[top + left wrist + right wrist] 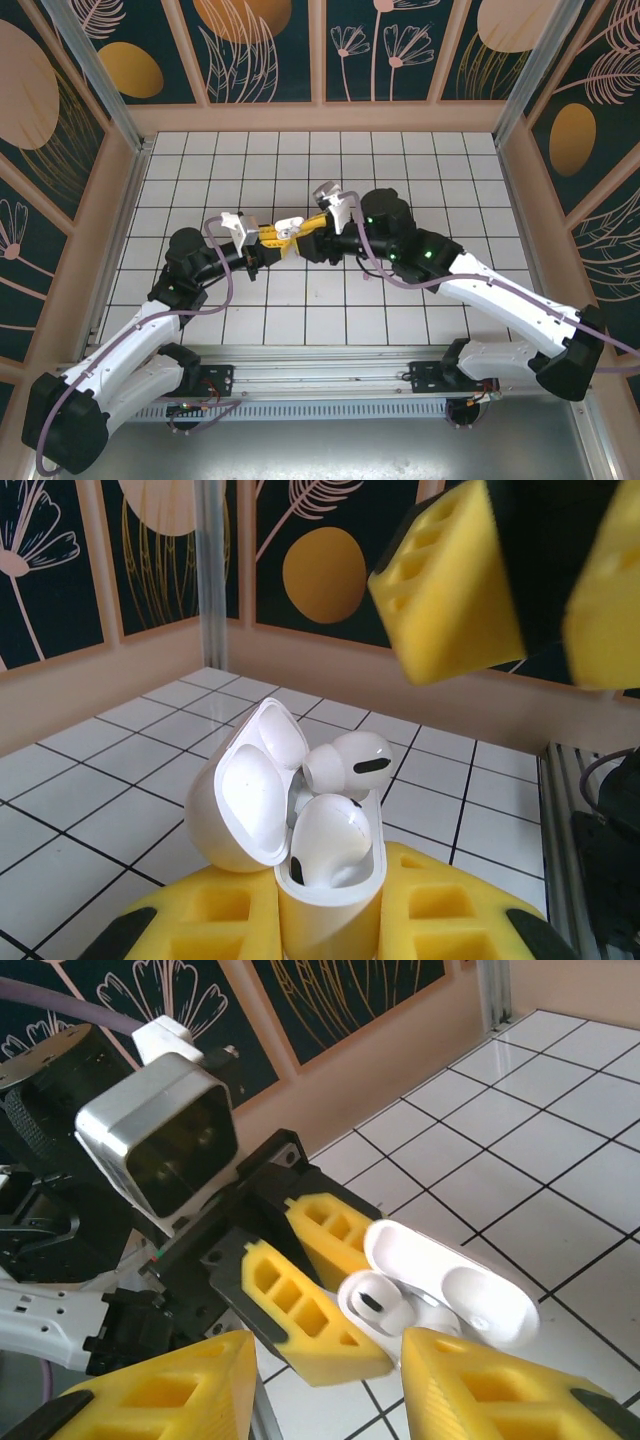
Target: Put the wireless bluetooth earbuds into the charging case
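Nearly there with the white pair, we judge. Left hand is clenched on the white charging case, held up off the counter, with the lid swung open. One earbud sits down in its well. The second earbud rests at the mouth of the case, riding high and tilted, not home. Right hand hovers close by, jaws apart, gripping nothing. What we reckon is left: press that bud down until it seats.
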Robot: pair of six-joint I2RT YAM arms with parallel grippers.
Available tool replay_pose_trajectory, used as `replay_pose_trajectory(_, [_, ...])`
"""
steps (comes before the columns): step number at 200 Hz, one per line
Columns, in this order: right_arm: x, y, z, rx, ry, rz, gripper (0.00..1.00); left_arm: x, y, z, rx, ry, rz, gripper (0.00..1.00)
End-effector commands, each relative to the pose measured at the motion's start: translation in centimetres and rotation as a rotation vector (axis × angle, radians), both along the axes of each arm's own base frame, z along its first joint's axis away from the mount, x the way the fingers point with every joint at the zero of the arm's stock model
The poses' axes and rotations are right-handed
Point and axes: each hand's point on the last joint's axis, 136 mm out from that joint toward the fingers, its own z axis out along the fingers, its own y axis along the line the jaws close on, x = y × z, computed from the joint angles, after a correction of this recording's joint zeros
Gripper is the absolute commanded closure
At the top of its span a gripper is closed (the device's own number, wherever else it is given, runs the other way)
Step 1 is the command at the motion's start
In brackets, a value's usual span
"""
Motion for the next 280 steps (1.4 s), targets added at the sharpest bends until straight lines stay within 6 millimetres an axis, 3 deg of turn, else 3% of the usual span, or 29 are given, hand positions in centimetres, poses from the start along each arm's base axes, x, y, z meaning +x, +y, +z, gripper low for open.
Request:
replay_pose_trajectory(1, [1.4,-0.1,-0.4,-0.069,-0.032,-0.073,0.59,0.2,-0.1,1.3,-0.004,-0.032,0.0,1.0])
replay_pose_trajectory(99, [2.4,0.4,-3.5,-0.196,-0.003,-0.079,0.65,0.2,-0.1,1.1,0.0,-0.029,-0.004,1.0])
replay_pose_trajectory(150, [2.9,-0.3,-3.8,-0.208,-0.019,-0.083,0.77,0.0,-0.2,1.0,-0.001,-0.031,-0.013,1.0])
replay_pose_trajectory(183, [1.9,-0.2,-3.2,-0.173,-0.037,-0.002,0.85,-0.5,-0.3,1.5,-0.013,-0.052,-0.042,1.0])
replay_pose_trajectory(227, [1.0,-0.9,-2.3,-0.143,-0.087,0.053,0.83,-1.3,-0.5,2.3,-0.035,-0.078,-0.083,1.0])
replay_pose_trajectory(280, [-0.6,-1.2,-1.0,-0.1,-0.118,0.167,0.89,-1.9,-0.7,2.8,-0.047,-0.087,-0.122,1.0])
